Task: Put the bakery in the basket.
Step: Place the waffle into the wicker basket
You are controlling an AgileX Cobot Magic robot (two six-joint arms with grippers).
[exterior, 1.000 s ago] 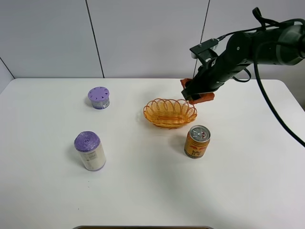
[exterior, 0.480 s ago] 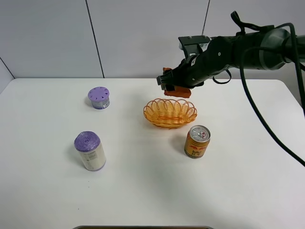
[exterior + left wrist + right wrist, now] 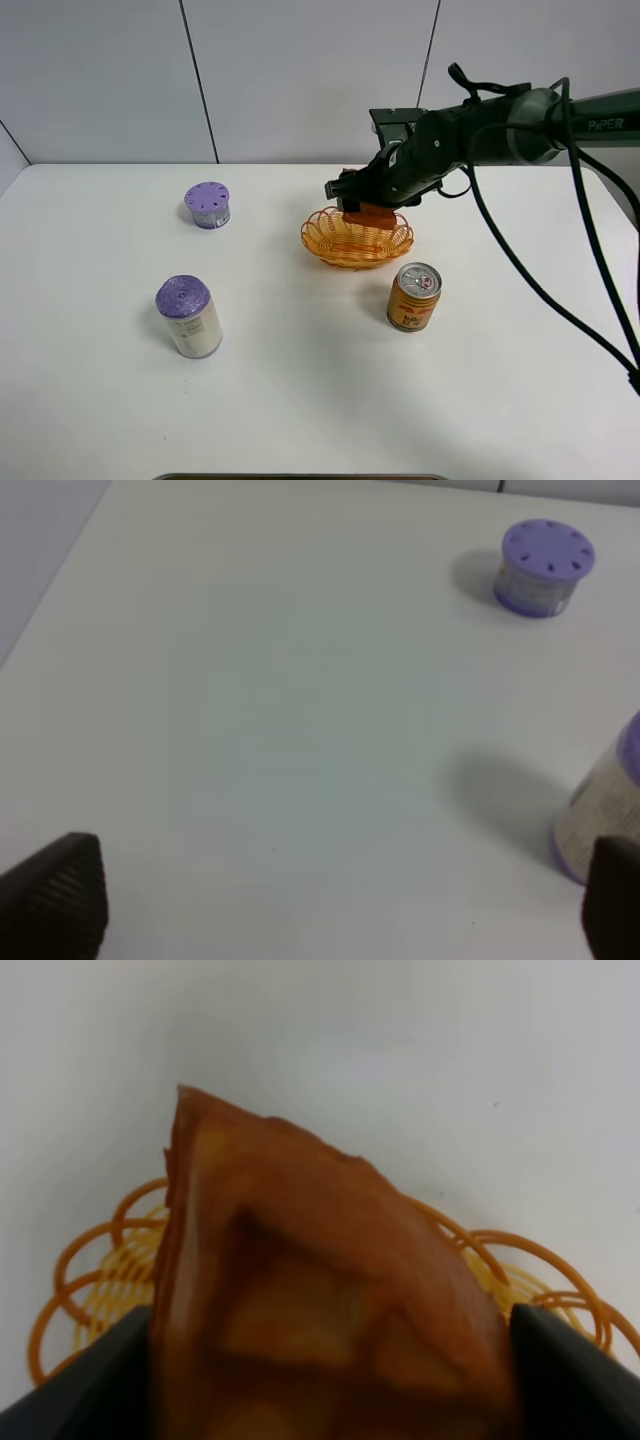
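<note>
Orange-brown waffle wedge (image 3: 368, 214), just one, pinched in right jaws over the one orange wicker basket (image 3: 356, 242); left jaws spread. One gold-red can (image 3: 414, 297), two purple-lidded tubs: far tub (image 3: 207, 205), near tub (image 3: 188, 316).

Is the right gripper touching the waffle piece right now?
Touching. The right wrist view shows the waffle pressed against both sides of the right gripper, filling its gap, above the basket.

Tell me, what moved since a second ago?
The right claw, still gripping the waffle, swung left from beside the basket and dipped to just above its back rim. Nothing was let go. The basket, the drink can, the short purple jar and the tall purple-topped tub stayed put.
</note>
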